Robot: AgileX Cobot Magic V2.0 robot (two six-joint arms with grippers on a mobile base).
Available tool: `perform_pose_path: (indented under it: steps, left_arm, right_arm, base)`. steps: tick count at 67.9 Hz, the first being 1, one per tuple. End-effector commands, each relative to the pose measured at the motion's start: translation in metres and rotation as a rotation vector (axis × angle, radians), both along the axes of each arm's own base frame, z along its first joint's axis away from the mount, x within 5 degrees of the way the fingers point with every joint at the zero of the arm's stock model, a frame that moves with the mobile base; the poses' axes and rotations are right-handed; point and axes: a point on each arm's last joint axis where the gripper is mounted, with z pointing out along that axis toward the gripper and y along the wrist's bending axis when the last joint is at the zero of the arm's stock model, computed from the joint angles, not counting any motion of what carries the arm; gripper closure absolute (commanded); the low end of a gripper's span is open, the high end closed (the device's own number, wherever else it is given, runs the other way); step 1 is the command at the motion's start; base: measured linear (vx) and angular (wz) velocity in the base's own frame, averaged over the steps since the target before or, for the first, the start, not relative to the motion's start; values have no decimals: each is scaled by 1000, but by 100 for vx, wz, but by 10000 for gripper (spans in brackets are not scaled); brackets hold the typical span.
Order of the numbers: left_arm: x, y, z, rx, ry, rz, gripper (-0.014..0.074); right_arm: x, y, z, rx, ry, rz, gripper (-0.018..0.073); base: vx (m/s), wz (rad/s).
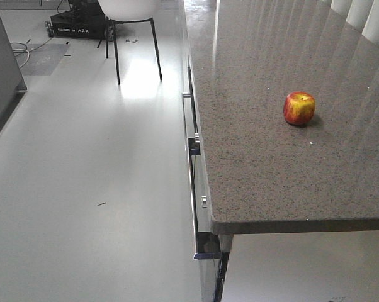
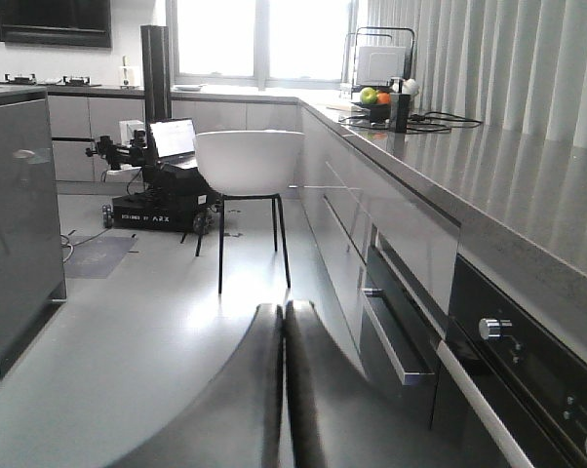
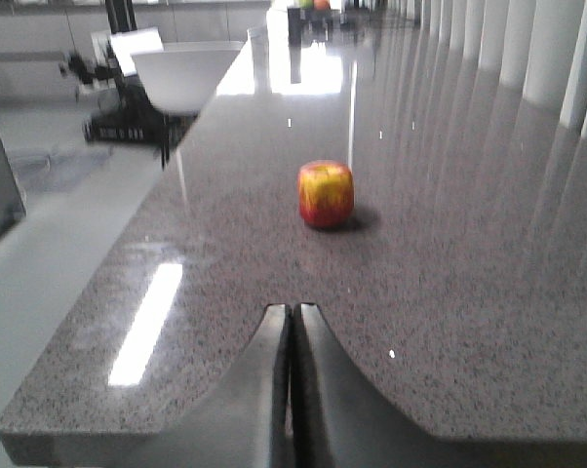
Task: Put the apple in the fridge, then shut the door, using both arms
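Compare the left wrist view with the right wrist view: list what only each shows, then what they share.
Only the left wrist view: the cabinet fronts below the counter, with a drawer handle and an oven knob, seen past the shut left gripper. Only the right wrist view: the apple, resting alone on the counter top ahead of the shut right gripper. Both: the counter, the white chair, the curtains and the floor.

A speckled grey-brown countertop (image 1: 271, 176) bears the apple (image 1: 299, 108), away from its edges.
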Motion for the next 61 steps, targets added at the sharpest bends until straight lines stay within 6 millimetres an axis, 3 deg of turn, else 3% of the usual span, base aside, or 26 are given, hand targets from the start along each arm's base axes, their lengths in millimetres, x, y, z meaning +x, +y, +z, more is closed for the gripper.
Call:
perform_pose_path:
  steps: [1, 14, 37, 45, 61]
  left_arm:
    - [-1, 0, 4, -5, -79, 2, 603]
    - [-1, 0, 4, -5, -79, 2, 603]
    - [-1, 0, 4, -5, -79, 2, 603]
    - [-1, 0, 4, -5, -79, 2, 603]
    - [-1, 0, 4, -5, -79, 2, 603]
  right_arm:
    - [17, 0, 29, -22, 21, -6, 563]
    - [54, 2, 45, -72, 201, 1, 563]
    - [128, 7, 40, -141, 509, 33, 522]
    - [152, 9, 36, -145, 586, 35, 446]
    - [191, 12, 32, -146, 637, 37, 165]
  base:
    - [0, 0]
    - [0, 0]
    - [0, 0]
    - [0, 0]
    - [0, 0]
